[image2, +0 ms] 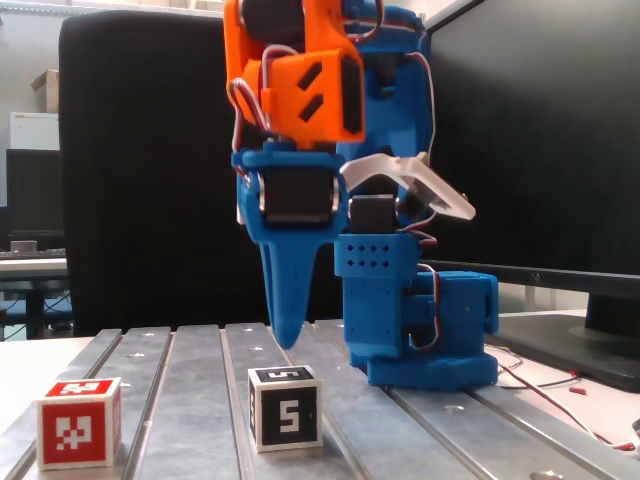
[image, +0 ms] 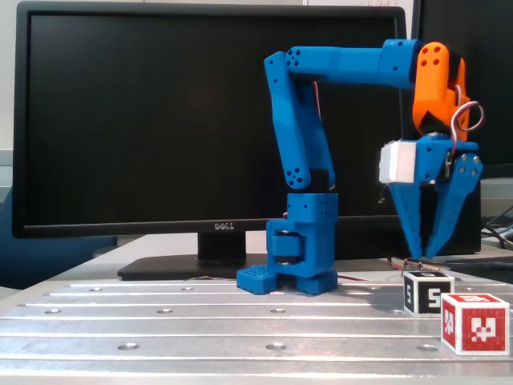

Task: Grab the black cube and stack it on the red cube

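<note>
We find the black cube point(image: 427, 292) sitting flat on the grooved metal table point(image: 160, 321), its "5" panel facing the camera in both fixed views, and nothing is touching it. In a fixed view it stands just behind and to the left of the red cube point(image: 474, 322); in another fixed view the red cube point(image2: 79, 421) is off to the left of the black cube point(image2: 285, 407), a clear strip of table between them. Both cubes rest on the table, so nothing is stacked.

Right above the black cube we see the gripper point(image: 423, 255), pointing straight down, its tips hanging just over the cube's top without reaching it. The two blue fingers point(image: 410, 220) angle inward and their tips come very close together, with only a narrow sliver between them at the bottom. They hold nothing. In another fixed view the gripper point(image2: 288, 335) shows edge-on as a single blue wedge, so we cannot read the gap from there.

Behind it all, the blue arm base point(image: 298, 257) stands in front of a dark monitor point(image: 144, 120).

By our reckoning, the task has barely begun: the approach looks lined up, but widening the fingers, descending, gripping, lifting, carrying across and setting down on the red cube all remain.
</note>
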